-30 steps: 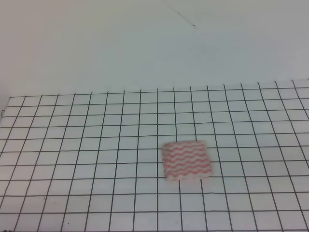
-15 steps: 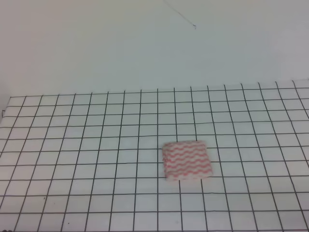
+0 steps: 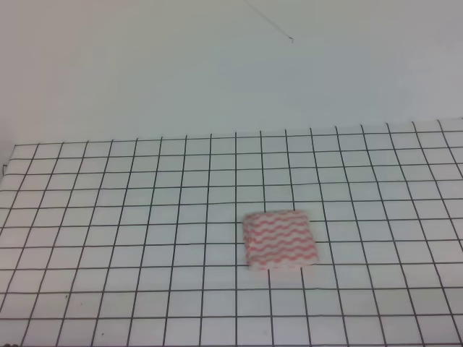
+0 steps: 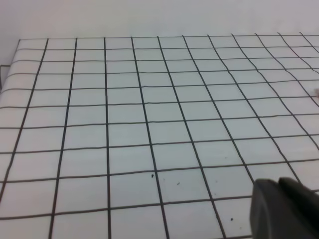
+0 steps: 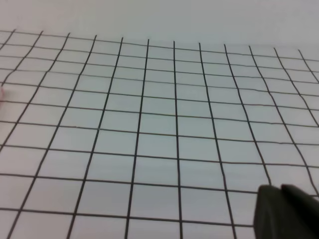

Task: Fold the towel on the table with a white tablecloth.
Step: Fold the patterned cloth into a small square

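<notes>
The towel [image 3: 280, 240], white with pink-red wavy stripes, lies flat as a small folded rectangle right of centre on the white tablecloth [image 3: 108, 217] that covers the table. Neither arm shows in the exterior high view. In the left wrist view only the dark tips of my left gripper [image 4: 279, 183] show at the bottom right corner, pressed together with nothing between them. My right gripper [image 5: 280, 188] looks the same in the right wrist view, low at the right and close over the grid cloth. Both grippers are well clear of the towel.
A plain pale wall [image 3: 217, 65] rises behind the table's far edge. The tablecloth's left edge [image 4: 10, 55] shows in the left wrist view. A few small dark specks [image 4: 152, 175] mark the cloth.
</notes>
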Tool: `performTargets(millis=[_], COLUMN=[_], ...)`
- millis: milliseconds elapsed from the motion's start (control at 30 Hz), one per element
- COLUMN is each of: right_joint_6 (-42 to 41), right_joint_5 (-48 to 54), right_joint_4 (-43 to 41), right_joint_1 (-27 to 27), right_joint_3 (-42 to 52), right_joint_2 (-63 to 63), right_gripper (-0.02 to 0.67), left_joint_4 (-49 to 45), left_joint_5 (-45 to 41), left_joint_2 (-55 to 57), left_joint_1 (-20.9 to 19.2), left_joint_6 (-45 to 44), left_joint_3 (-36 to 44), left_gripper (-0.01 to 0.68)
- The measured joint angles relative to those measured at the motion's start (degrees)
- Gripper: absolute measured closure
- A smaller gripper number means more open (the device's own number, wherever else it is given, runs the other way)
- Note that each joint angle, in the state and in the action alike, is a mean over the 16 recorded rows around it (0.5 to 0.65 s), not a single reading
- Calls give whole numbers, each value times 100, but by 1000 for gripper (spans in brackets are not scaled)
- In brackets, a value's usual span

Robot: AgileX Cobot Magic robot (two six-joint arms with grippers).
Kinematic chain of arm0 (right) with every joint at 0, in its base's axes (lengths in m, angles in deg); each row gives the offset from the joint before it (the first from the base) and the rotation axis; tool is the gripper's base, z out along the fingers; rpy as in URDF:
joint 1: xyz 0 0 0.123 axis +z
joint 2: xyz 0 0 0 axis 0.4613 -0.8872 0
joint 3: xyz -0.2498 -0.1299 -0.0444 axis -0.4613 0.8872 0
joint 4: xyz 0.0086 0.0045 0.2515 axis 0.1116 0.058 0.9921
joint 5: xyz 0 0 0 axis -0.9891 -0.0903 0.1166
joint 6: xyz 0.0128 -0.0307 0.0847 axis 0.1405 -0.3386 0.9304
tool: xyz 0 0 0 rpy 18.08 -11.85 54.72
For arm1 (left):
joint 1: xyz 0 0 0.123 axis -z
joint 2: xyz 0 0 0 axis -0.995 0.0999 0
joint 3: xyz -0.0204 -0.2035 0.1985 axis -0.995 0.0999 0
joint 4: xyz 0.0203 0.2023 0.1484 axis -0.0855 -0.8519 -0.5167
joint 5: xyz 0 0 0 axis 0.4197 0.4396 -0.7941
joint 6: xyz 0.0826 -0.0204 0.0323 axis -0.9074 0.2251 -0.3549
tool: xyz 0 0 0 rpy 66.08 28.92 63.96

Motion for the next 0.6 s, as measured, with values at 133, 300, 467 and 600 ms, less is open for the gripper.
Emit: performTargets(millis=[133, 300, 467, 600], right_joint_6=[2, 2, 2, 2], right_joint_5=[-7, -13, -14, -14], right_joint_4=[0, -3, -3, -4], right_joint_1=[0, 0, 0, 0], right_joint_3=[0, 10, 10, 13], right_joint_2=[0, 0, 0, 0], right_gripper=[652, 652, 652, 652], left_joint_4=[0, 0, 0, 0], left_joint_5=[0, 0, 0, 0], left_joint_2=[0, 0, 0, 0], left_joint_1=[0, 0, 0, 0], left_joint_6=[0, 0, 0, 0], left_joint_3=[0, 0, 0, 0], left_gripper=[672, 672, 672, 672])
